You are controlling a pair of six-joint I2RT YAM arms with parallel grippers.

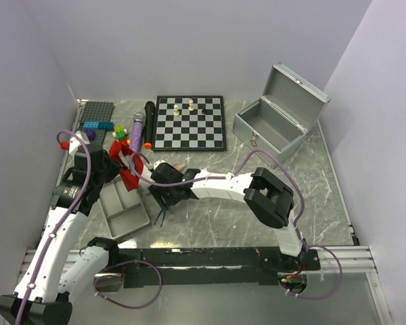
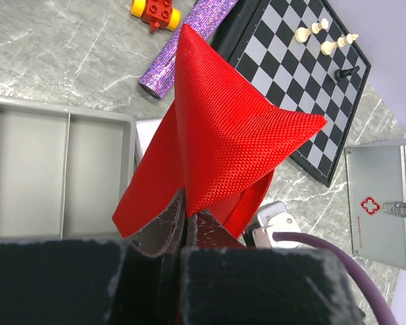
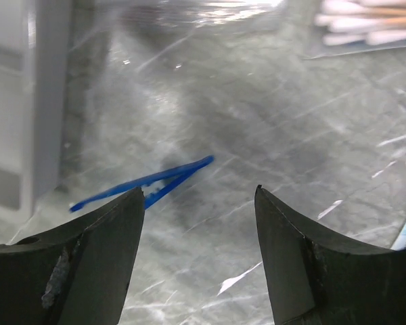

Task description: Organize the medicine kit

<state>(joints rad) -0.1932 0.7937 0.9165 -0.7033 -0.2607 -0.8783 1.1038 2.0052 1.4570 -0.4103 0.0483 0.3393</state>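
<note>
Left wrist view: left hand (image 2: pixel 185 211) pinches the red pouch (image 2: pixel 223 128) — right wrist view: right hand (image 3: pixel 199 196) gapes wide, empty, above blue tweezers (image 3: pixel 149 181).

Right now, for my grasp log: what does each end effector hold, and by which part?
The left end effector is shut on the red pouch, pinching a fabric edge. The right end effector is open above the blue tweezers, holding nothing.
</note>
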